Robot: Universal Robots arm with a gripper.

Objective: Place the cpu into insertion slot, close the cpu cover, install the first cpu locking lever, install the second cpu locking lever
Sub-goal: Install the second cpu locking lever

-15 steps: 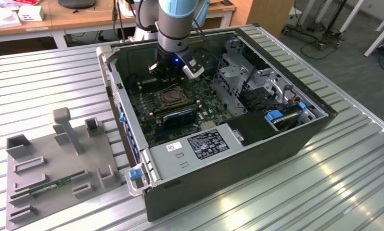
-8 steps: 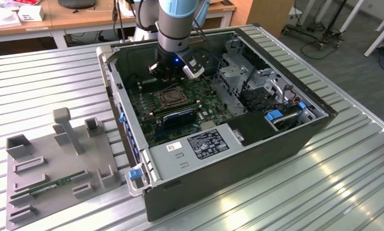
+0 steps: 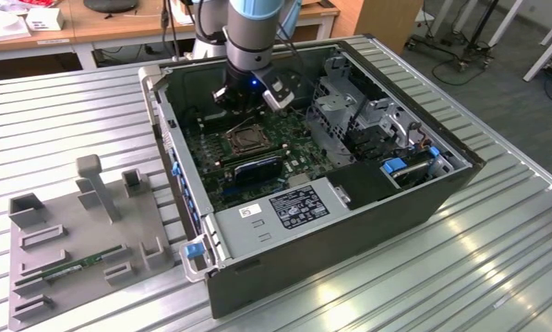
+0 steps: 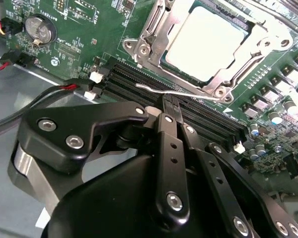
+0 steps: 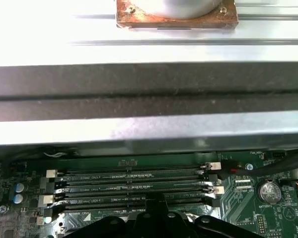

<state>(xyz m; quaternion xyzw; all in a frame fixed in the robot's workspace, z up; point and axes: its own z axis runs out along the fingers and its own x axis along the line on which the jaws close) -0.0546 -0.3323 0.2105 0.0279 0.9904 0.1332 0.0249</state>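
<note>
The cpu (image 4: 204, 42) shows a pale silvery face inside the silvery cpu cover (image 4: 154, 34), ringed by green motherboard (image 4: 84, 29) and black memory slots (image 5: 134, 186). The end effector (image 4: 171, 106) is glossy black. The grey ribbed worktop (image 3: 63, 117) carries a grey holder tray (image 3: 82, 277) with a green memory stick (image 3: 80, 265).

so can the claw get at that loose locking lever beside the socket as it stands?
Probably yes: the claw sits right at the locking lever, over the memory slots, nothing between them.
</note>
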